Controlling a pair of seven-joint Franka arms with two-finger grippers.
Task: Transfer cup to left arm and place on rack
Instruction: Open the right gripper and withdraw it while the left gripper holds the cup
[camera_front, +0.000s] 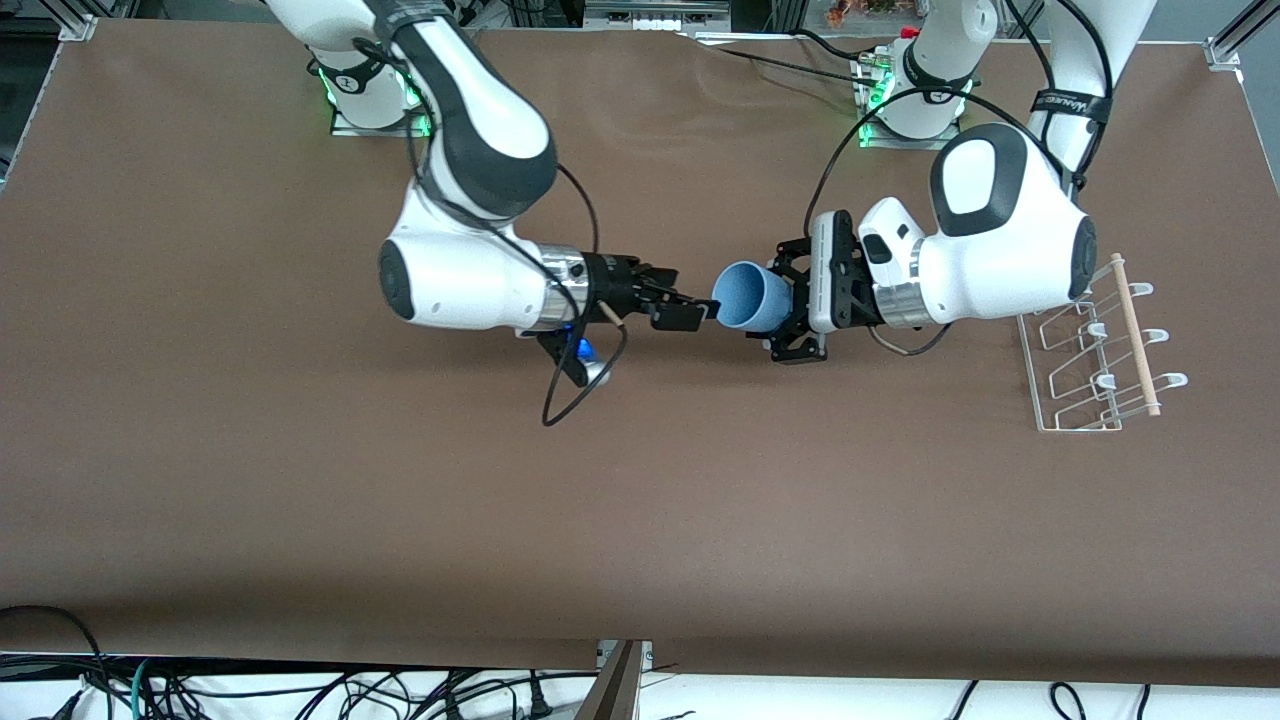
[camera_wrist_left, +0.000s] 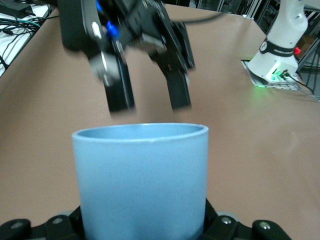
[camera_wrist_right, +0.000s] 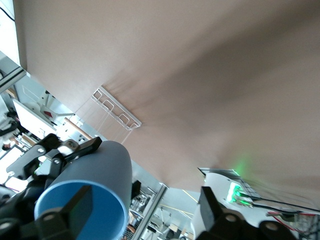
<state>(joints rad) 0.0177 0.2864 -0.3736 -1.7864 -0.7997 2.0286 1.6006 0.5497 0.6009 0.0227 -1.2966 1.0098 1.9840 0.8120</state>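
The light blue cup (camera_front: 750, 295) lies on its side in the air over the middle of the table, its open mouth toward the right arm. My left gripper (camera_front: 790, 300) is shut on the cup's base end; the cup fills the left wrist view (camera_wrist_left: 140, 180). My right gripper (camera_front: 690, 312), all black, is open just off the cup's rim and not touching it. Its two fingers (camera_wrist_left: 120, 90) show spread apart above the rim. In the right wrist view the cup (camera_wrist_right: 100, 175) sits beside one of my right gripper's own fingers (camera_wrist_right: 75, 200). The rack (camera_front: 1095, 350) stands at the left arm's end.
A thin wooden dowel (camera_front: 1135, 335) lies across the rack's hooks. The rack also shows small in the right wrist view (camera_wrist_right: 117, 112). A black cable (camera_front: 580, 385) loops under the right wrist. Both arm bases (camera_front: 905, 100) stand along the table's edge farthest from the front camera.
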